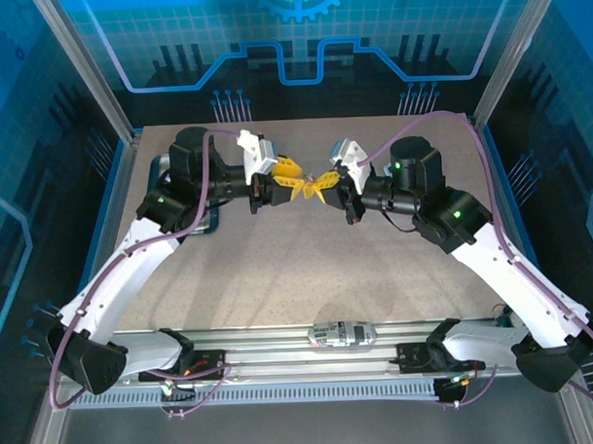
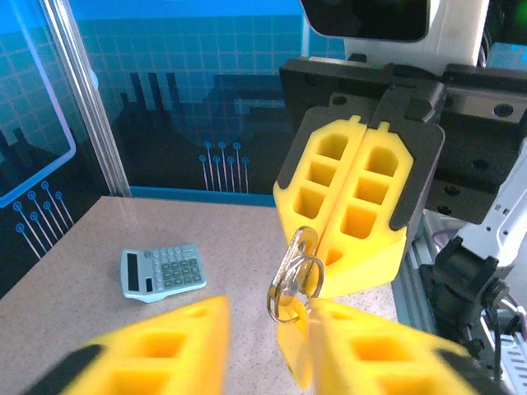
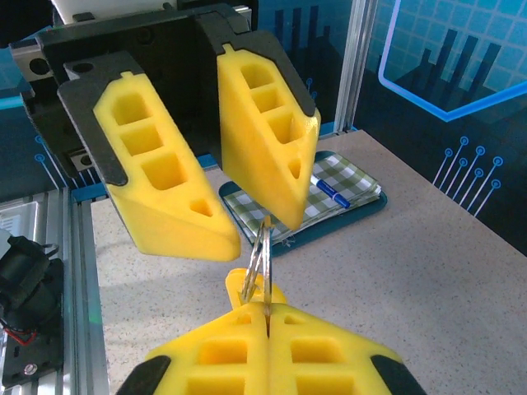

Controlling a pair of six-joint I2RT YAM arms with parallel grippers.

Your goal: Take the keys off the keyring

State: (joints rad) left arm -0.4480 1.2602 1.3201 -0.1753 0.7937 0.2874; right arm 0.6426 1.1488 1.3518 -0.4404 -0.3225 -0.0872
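Both arms reach in toward the middle of the far half of the table (image 1: 308,270), and their yellow fingers nearly meet tip to tip. From above, the small metal parts between them are too tiny to make out.

The right gripper (image 3: 268,311) has its jaws pressed flat together. A slim grey metal key (image 3: 262,251) stands up out of the seam, edge-on to the right wrist camera, so its shape is hard to read there. How deep it sits between the pads is hidden. The keyring (image 3: 244,288), a small yellow-orange piece, shows just behind the base of the key. It lies against the tips of the same fingers, and its lower part is covered by them.

The left gripper (image 3: 254,232) faces it with the jaws spread and holds nothing. The tip of one finger sits right over the top of the key. I cannot tell whether they touch.

In the left wrist view the gripper's own fingers are blurred and cut off by the lower edge. The key hangs with a thin wire loop beside one finger, in front of the right gripper's closed tips.

A calculator (image 2: 162,271) lies flat on the table toward the right. A teal tray (image 3: 362,216) holds a green checked cloth (image 3: 350,177) with a pen (image 3: 333,194) on it. Part of the tray is hidden behind the left gripper's finger.
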